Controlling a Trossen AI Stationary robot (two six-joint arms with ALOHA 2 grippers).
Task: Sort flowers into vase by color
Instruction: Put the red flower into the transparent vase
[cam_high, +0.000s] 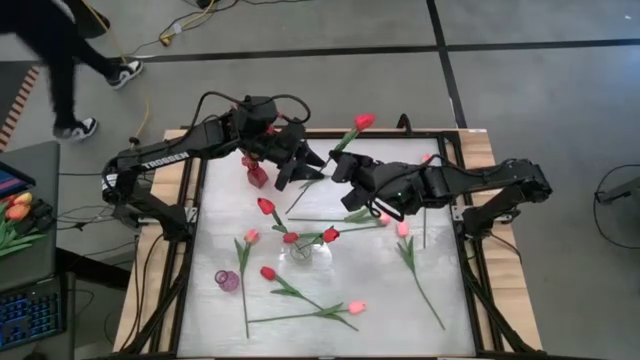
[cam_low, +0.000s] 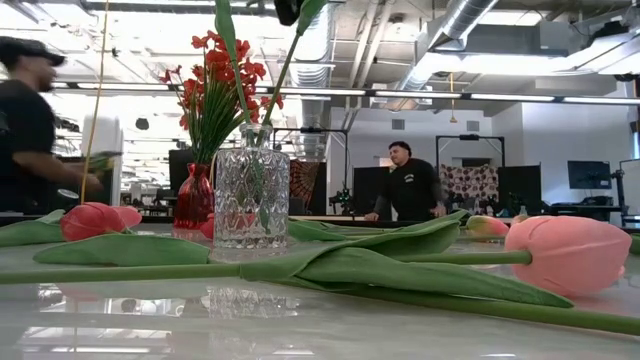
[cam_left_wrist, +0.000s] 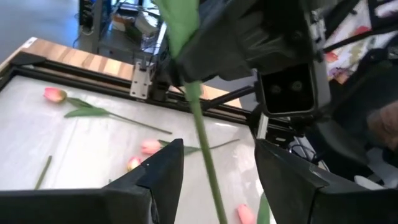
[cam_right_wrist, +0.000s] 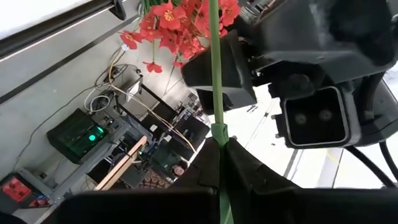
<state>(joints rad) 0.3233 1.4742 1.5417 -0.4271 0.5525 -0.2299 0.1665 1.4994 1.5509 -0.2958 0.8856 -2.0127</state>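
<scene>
Both grippers meet above the far middle of the bench (cam_high: 440, 310). The right gripper (cam_high: 342, 168) is clamped on the thin green stem of a red tulip (cam_high: 364, 122), whose bud points toward the bench's far edge; in the right wrist view the stem (cam_right_wrist: 216, 74) runs straight up from between its closed fingers. The left gripper (cam_high: 300, 168) sits just beside it with its fingers apart, and in the left wrist view the same stem passes through the gap between the spread fingers (cam_left_wrist: 163, 171) without touching them.

A clear cut-glass vase (cam_low: 251, 198) stands near the middle of the bench with red tulips leaning out of it. A red vase (cam_low: 194, 196) behind it holds a bushy spray of small red blossoms (cam_low: 215, 78). A small purple vase (cam_high: 228, 281) stands toward the near left.

Loose flowers lie flat on the bench: a red tulip to the front left of the clear vase, pink tulips (cam_high: 402, 229) to the left and right and near the front edge. A person (cam_low: 410, 183) stands in the room beyond.
</scene>
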